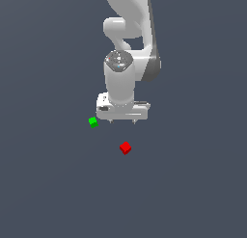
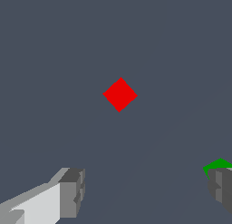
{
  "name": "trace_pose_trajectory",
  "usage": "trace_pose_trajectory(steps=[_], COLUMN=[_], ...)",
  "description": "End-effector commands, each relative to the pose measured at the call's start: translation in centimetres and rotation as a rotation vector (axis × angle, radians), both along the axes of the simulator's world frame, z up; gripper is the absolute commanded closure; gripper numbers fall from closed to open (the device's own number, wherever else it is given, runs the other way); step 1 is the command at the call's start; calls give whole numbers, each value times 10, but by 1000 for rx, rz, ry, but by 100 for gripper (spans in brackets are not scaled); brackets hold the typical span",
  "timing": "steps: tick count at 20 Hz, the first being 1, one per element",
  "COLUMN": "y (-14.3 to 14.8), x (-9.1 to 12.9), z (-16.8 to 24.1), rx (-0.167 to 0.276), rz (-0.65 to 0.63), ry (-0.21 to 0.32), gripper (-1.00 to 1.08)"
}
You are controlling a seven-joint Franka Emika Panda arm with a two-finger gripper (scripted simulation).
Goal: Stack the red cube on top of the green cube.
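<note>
So the biggest thing here is the plain dark grey-blue floor, flat and featureless, running off every edge in both views. Next is my arm, the white Panda, coming down from the far side in the exterior view, with grey joints and a round cap at the wrist. Under it hangs my gripper, a wide white block with two short fingertips poking down. It's spread wide and holding nothing: in the wrist view one finger sits way off to one side and the other sits at the opposite edge, with bare floor between them.

Now the small stuff. The red cube sits on the floor nearer to the camera than my gripper and just a bit to the exterior view's right of its middle, clearly apart from it. In the wrist view it's a little red diamond, turned corner-on, alone on the floor.

The green cube is on the exterior view's left, just beside the left end of my gripper, also on the floor. In the wrist view it peeks out partly hidden behind one fingertip. The two cubes are apart, not touching.
</note>
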State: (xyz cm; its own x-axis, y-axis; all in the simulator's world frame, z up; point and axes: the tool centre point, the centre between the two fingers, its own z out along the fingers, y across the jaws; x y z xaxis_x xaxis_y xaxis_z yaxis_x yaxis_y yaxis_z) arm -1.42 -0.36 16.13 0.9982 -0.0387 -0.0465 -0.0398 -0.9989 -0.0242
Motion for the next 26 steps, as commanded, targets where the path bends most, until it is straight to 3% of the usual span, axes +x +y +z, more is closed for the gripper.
trace_pose_trajectory(steps=[1, 13, 26], y=[0, -1, 3], x=[0, 9, 40], z=[0, -14, -58], rx=[0, -1, -4], rz=[0, 108, 461], ry=[0, -8, -33], gripper=[-92, -92, -92])
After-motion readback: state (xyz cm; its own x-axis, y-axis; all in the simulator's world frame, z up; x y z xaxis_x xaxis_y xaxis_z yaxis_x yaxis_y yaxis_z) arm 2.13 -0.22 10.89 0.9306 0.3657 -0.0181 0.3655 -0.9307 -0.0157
